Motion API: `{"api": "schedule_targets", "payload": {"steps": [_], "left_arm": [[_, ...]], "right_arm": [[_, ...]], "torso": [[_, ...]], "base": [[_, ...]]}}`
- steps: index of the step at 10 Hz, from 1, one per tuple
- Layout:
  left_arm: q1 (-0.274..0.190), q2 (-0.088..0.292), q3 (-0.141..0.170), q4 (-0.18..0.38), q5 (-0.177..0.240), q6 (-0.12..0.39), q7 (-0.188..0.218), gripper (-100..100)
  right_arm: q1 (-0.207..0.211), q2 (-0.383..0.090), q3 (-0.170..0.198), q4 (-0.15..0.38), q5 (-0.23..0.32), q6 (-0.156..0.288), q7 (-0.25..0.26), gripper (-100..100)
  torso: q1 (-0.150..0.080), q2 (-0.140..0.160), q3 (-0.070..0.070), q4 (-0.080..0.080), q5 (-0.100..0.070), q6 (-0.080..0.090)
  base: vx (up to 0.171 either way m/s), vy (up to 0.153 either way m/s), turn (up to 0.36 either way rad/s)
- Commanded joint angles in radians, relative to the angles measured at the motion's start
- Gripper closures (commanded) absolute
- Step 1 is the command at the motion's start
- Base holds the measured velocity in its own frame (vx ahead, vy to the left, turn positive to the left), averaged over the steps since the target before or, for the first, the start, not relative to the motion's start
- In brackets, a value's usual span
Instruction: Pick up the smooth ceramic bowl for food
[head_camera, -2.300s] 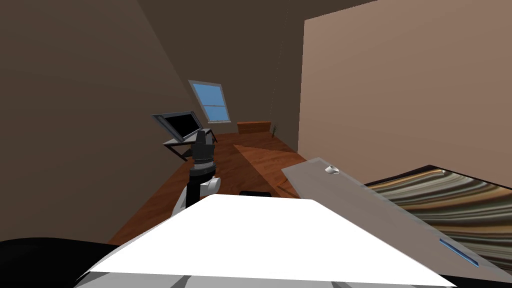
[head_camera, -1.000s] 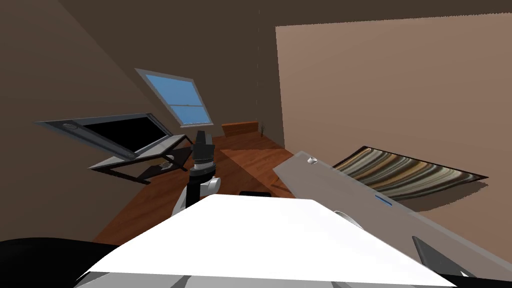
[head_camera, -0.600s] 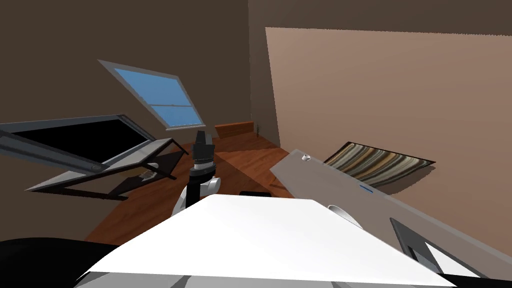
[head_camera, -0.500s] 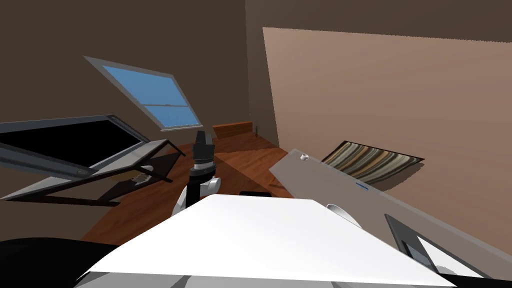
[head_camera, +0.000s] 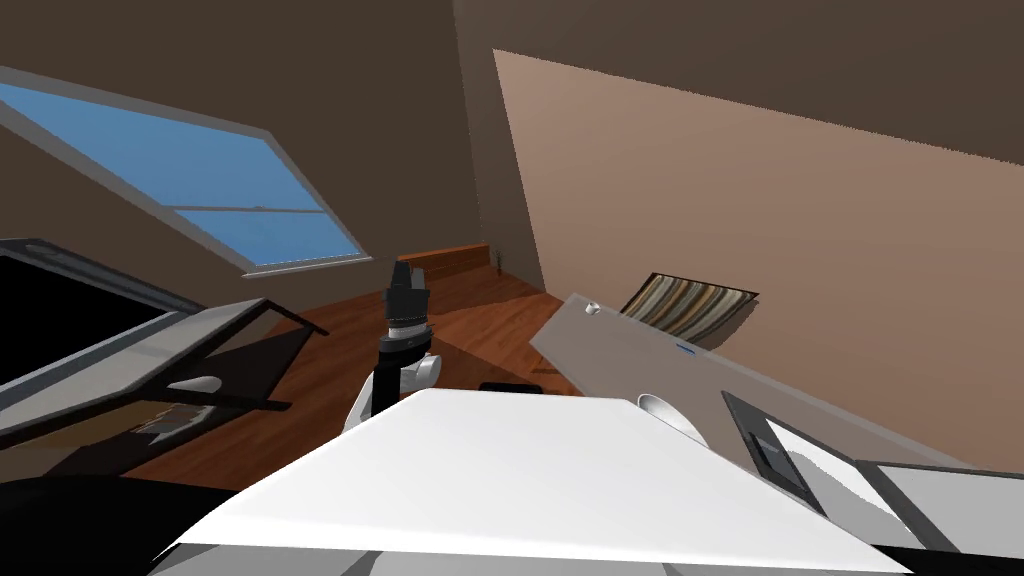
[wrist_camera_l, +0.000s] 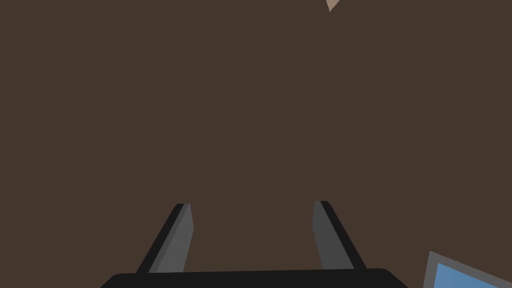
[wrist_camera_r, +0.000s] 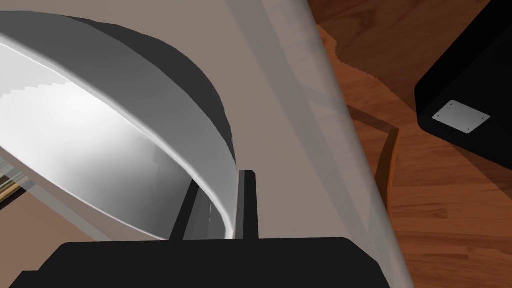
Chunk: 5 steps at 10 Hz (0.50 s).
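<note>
Bowl (wrist_camera_r: 100, 130) rim sits clamped inside right gripper (wrist_camera_r: 220, 200); left gripper (wrist_camera_l: 251, 204) spread wide.

A long grey surface (head_camera: 620, 355) slants across the wooden floor (head_camera: 470, 320). A small white vessel (head_camera: 591, 309) sits at its far end, a thin blue strip (head_camera: 686, 348) lies midway, and a dark-framed flat panel (head_camera: 775, 450) lies nearer. A striped rug (head_camera: 690, 303) lies beyond. A window (head_camera: 200, 195) shows blue above a black screen (head_camera: 60, 330) on a stand (head_camera: 215, 325).

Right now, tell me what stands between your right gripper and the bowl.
Nothing visible. The right gripper is shut on the rim of the bowl, one finger on each side of its wall.
</note>
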Motion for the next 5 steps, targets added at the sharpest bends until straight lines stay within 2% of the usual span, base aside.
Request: {"api": "schedule_targets", "payload": {"steps": [1,2,3,4,5], "left_arm": [[0.0,0.0,0.0,0.0,0.0,0.0,0.0,0],[0.0,0.0,0.0,0.0,0.0,0.0,0.0,0],[0.0,0.0,0.0,0.0,0.0,0.0,0.0,0],[0.0,0.0,0.0,0.0,0.0,0.0,0.0,0],[0.0,0.0,0.0,0.0,0.0,0.0,0.0,0]], "right_arm": [[0.0,-0.01,0.008,-0.033,-0.006,0.008,0.022,100],[0.004,-0.033,0.022,-0.072,-0.019,0.03,0.059,100],[0.004,-0.033,0.022,-0.094,-0.019,0.03,0.059,100],[0.007,-0.031,0.018,-0.078,-0.016,0.025,0.054,100],[0.008,-0.031,0.019,-0.082,-0.016,0.026,0.056,0]], "torso": [[0.0,0.0,0.0,0.0,0.0,0.0],[0.0,0.0,0.0,0.001,0.0,-0.002],[0.001,0.0,0.0,0.0,0.0,0.001],[0.001,0.002,0.001,0.001,0.0,-0.001],[0.001,0.004,0.003,0.001,0.001,-0.002]], "base": [[0.107,0.001,-0.173],[0.118,0.013,-0.369],[0.088,0.019,-0.204],[0.028,0.009,-0.008],[0.007,0.003,0.005]]}}
